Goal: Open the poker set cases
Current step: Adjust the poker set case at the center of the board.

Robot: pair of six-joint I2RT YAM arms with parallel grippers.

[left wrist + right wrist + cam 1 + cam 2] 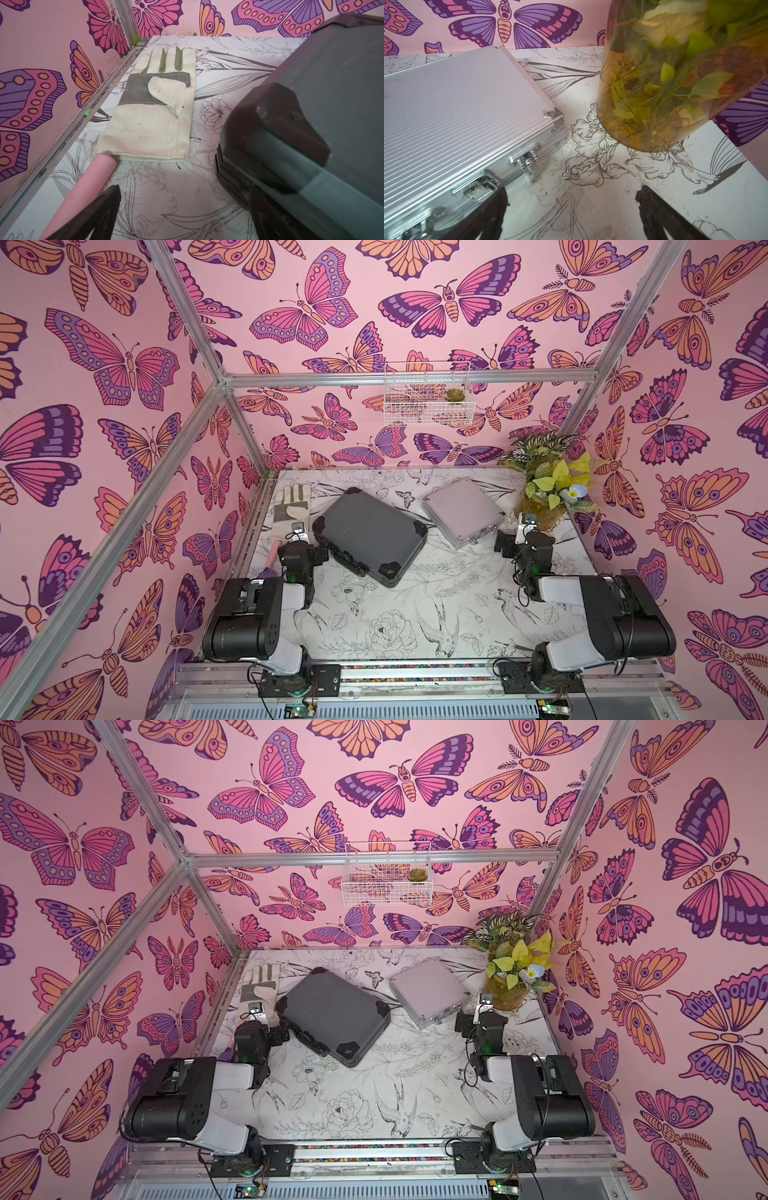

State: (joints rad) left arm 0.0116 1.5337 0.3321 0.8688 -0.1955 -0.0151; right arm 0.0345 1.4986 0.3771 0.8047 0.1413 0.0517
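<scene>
Dark grey case [370,531], silver case [461,510] both shut. Left tool [182,197], right tool [573,199] released, empty. Risk: when I swing right tool to latch [529,162], it may knock glass vase [643,93], seemingly just beside.

Both top views look down on the whole table [415,605] [365,1094] from high; wrist cameras skim it closely.
</scene>
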